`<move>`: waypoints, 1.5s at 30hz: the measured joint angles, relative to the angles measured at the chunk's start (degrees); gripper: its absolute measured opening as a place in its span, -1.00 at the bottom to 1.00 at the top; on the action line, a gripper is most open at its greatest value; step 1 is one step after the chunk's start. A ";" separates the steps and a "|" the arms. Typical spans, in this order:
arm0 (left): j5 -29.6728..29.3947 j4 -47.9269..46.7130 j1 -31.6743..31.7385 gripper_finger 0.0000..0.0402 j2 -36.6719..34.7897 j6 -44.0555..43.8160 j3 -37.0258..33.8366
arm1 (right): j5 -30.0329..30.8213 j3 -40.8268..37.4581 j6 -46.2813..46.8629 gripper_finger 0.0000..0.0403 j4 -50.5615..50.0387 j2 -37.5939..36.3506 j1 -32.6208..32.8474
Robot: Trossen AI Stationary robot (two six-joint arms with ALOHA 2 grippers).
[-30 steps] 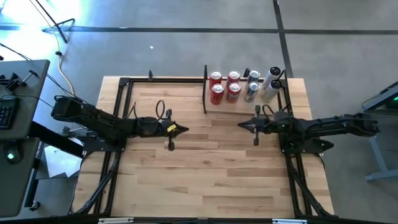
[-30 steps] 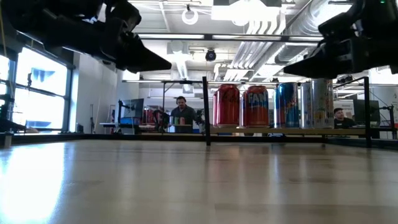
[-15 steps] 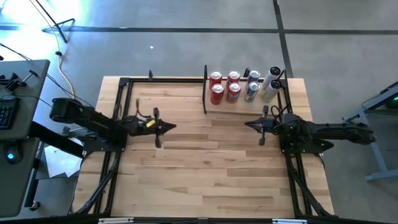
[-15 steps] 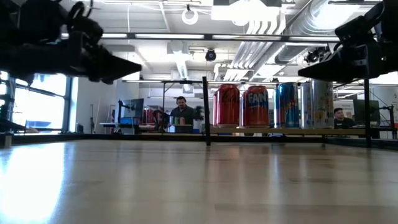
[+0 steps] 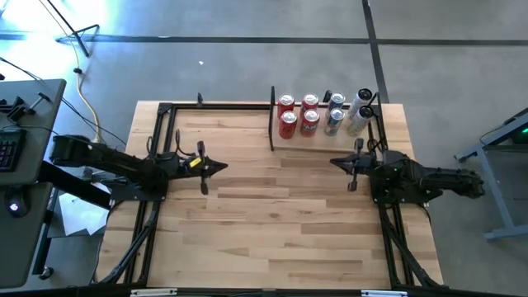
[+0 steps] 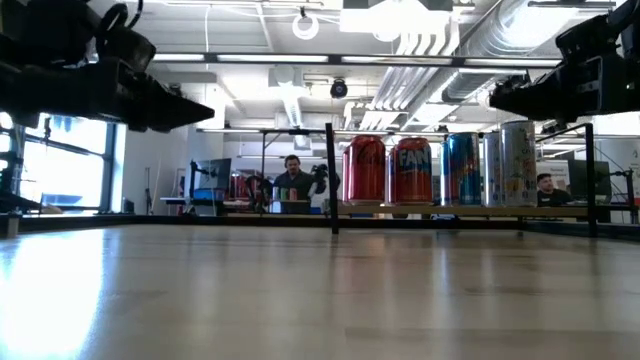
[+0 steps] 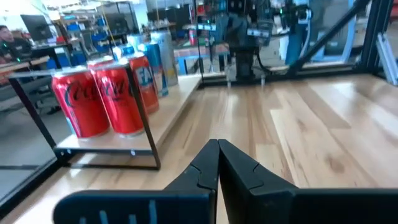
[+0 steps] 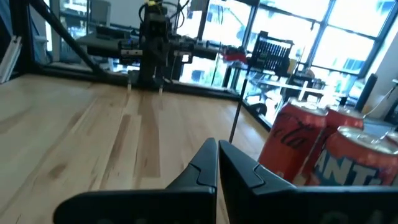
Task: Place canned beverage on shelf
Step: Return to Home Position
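Several cans stand upright on their bases on the shelf (image 5: 355, 136) at the table's far right: red cans (image 5: 288, 124), orange cans (image 5: 310, 120), two blue cans (image 5: 333, 121) and two tall pale cans (image 5: 357, 120). They also show in the low view (image 6: 364, 170). The black divider panel (image 5: 272, 120) stands at the shelf's left end. My left gripper (image 5: 224, 167) is shut and empty above the table's left middle. My right gripper (image 5: 332, 162) is shut and empty above the right middle, nearer than the shelf.
Black frame bars (image 5: 165, 124) run along the table's far left and down both sides. The bare wooden table top (image 5: 272, 214) lies between the two arms. People (image 6: 292, 180) show in the room beyond the table's far edge.
Both arms have drawn back from the table's middle: my left gripper toward the left edge, my right gripper toward the right edge. Both stay shut and empty. The cans have not moved.
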 joint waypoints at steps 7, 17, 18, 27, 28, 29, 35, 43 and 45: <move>0.00 -12.22 0.00 -1.00 -11.25 -0.44 0.00 | 0.54 0.00 -0.98 -1.00 0.00 -2.93 0.00; 0.07 -25.36 0.00 -1.00 -28.13 0.91 0.03 | 1.00 0.02 -0.37 -1.00 0.00 -2.83 0.00; 0.07 -26.66 0.00 -1.00 -29.77 0.86 0.03 | 1.47 0.02 -0.37 -1.00 0.04 -2.83 0.00; 0.17 -40.44 -0.01 -1.00 -46.62 0.94 0.03 | 6.92 0.04 -0.23 -1.00 1.10 -2.83 -0.02; 0.13 -42.16 0.00 -1.00 -48.97 0.94 0.03 | 6.92 0.04 -0.11 -1.00 1.16 -2.83 0.00; 0.04 -44.11 0.00 -1.00 -51.26 0.94 0.03 | 6.90 0.04 -0.04 -1.00 1.18 -2.83 0.00; -0.78 -53.80 -0.03 -1.00 -59.09 0.17 0.09 | 8.28 0.04 0.12 -1.00 1.41 -2.87 0.00; -0.42 -52.48 -0.10 -1.00 -59.15 -0.64 0.13 | 10.13 0.04 1.12 -1.00 2.53 -2.88 -0.02; -0.42 -52.51 -0.04 -1.00 -59.11 -1.37 0.13 | 11.10 0.04 2.90 -1.00 2.76 -2.89 -0.02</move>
